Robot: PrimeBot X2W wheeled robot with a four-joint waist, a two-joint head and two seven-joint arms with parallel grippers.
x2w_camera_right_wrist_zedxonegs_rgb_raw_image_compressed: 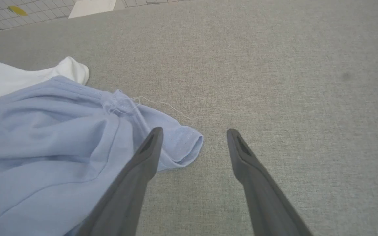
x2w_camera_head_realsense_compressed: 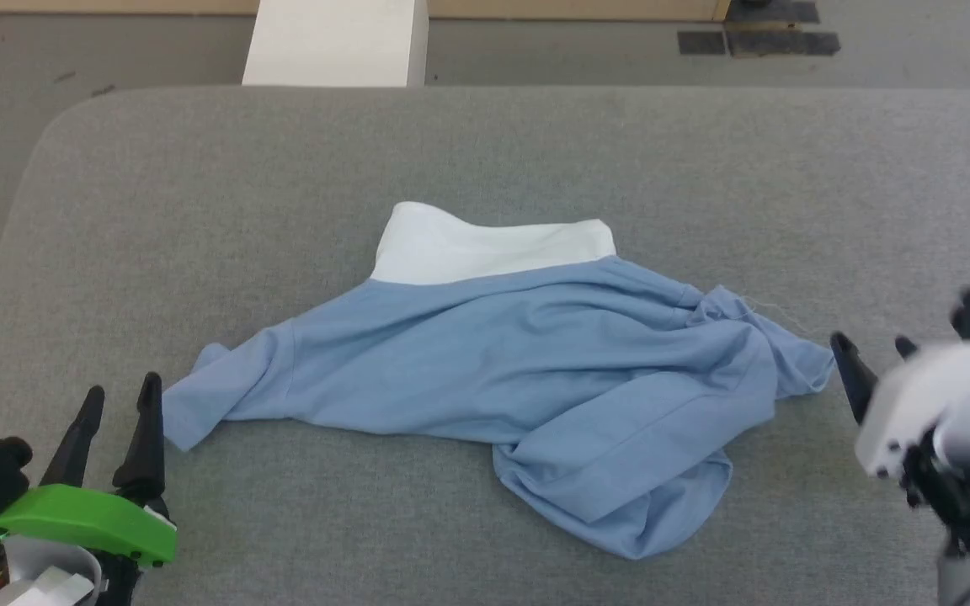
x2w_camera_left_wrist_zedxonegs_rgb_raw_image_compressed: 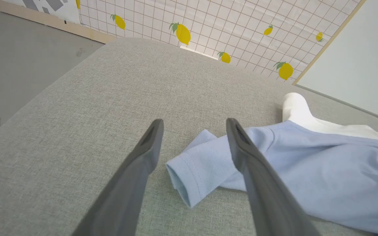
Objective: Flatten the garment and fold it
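Note:
The garment [x2w_camera_head_realsense_compressed: 519,370] is a light blue short-sleeved shirt lying crumpled on the grey table [x2w_camera_head_realsense_compressed: 485,143], with a white part at its far edge. Its lower right part is bunched in folds. My left gripper [x2w_camera_head_realsense_compressed: 121,396] stands open at the lower left, just beside the left sleeve cuff [x2w_camera_left_wrist_zedxonegs_rgb_raw_image_compressed: 189,170], which lies between and just beyond its fingertips in the left wrist view. My right gripper [x2w_camera_head_realsense_compressed: 872,345] is open at the right, close to the right sleeve [x2w_camera_right_wrist_zedxonegs_rgb_raw_image_compressed: 182,144]. Nothing is held in either gripper.
A white box [x2w_camera_head_realsense_compressed: 338,42] stands on the floor beyond the table's far edge. A loose white thread [x2w_camera_right_wrist_zedxonegs_rgb_raw_image_compressed: 166,105] trails from the right sleeve. A wall with a lemon pattern [x2w_camera_left_wrist_zedxonegs_rgb_raw_image_compressed: 241,23] rises behind the table. The table's rounded corner [x2w_camera_head_realsense_compressed: 64,126] is at the far left.

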